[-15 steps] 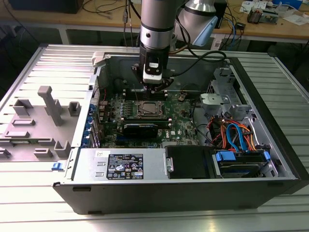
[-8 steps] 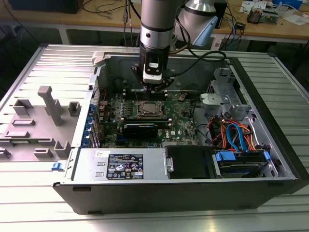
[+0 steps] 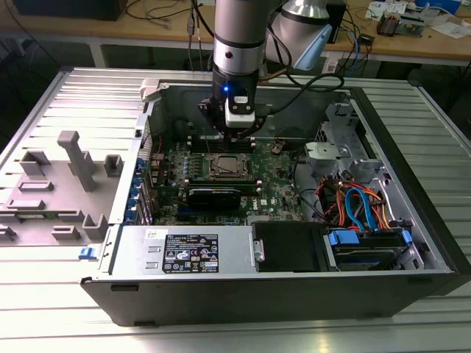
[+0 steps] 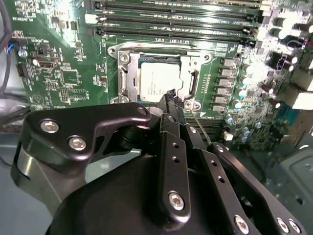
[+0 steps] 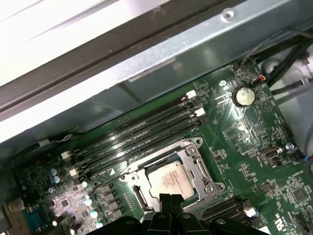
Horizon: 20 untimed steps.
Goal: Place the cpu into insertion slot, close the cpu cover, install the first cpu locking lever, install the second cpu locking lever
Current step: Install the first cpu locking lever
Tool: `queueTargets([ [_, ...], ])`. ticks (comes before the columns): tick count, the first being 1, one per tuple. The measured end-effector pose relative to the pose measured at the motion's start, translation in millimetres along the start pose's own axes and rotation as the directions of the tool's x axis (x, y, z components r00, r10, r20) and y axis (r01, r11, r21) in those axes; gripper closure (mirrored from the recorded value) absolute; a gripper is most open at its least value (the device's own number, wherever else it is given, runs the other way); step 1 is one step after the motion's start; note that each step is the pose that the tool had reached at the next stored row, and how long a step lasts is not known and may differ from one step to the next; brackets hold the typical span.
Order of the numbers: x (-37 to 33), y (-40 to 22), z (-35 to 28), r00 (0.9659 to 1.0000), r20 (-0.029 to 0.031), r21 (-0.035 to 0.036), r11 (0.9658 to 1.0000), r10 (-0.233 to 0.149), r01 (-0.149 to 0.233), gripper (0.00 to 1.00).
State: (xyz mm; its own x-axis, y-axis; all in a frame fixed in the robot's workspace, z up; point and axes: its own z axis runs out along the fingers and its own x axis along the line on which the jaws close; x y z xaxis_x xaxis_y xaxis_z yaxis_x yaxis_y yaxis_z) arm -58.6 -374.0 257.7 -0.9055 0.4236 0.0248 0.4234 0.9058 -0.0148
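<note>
- The gripper (image 3: 237, 132) hangs over the middle of the open computer case (image 3: 412, 147), in the upper centre of the exterior view, right above the insertion slot (image 3: 229, 177).
- The claw is pressed together, fingertip against fingertip, and nothing is pinched between them in both wrist views (image 5: 170, 199).
- The cpu (image 4: 156, 84) lies flat and square in the slot, silver top up, so seating looks done.
- The cpu cover (image 4: 191, 81) appears folded down around the chip, its frame bordering the metal top on all sides.
- The closed tips (image 4: 172, 98) sit at the socket's edge, just beside the cover frame. This looks like lever work, with the shut claw used as a pusher.
- A thin bright rod (image 4: 201, 128) runs beside the socket. It may be a locking lever, though the gripper body hides much of it and whether it is latched cannot be told.
- To do this step well, the push should go on the lever itself, well clear of the chip's top and the memory slots (image 5: 142, 132) next to the socket.
- Steady, even pressure matters here, since a slip would land on the green motherboard (image 5: 264, 147).
</note>
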Motion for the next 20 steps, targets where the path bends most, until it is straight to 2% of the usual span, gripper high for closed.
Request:
queueTargets([
  [2,0.9,-0.3,0.1,1.0000,0.0000,-0.0001,1.0000,-0.001,0.001,0.89],
  [6,7.7,-3.6,0.3,1.0000,0.0001,-0.0001,1.0000,-0.001,0.001,0.89],
  [8,7.8,-3.9,0.2,1.0000,0.0001,0.0002,1.0000,-0.005,0.005,0.89],
  [10,7.9,-4.1,0.2,0.9988,0.0008,0.0013,0.9988,-0.049,0.049,0.89],
  [11,7.9,-4.1,0.2,0.9962,0.0014,0.0023,0.9962,-0.087,0.087,0.89],
  [13,7.9,-4.0,0.3,0.9875,0.0022,0.0041,0.9875,-0.157,0.157,0.89],
  [16,7.9,-4.1,0.3,0.9795,0.0026,0.0052,0.9795,-0.201,0.201,0.89],
  [20,7.9,-4.1,0.3,0.9793,0.0027,0.0053,0.9793,-0.202,0.202,0.89],
])
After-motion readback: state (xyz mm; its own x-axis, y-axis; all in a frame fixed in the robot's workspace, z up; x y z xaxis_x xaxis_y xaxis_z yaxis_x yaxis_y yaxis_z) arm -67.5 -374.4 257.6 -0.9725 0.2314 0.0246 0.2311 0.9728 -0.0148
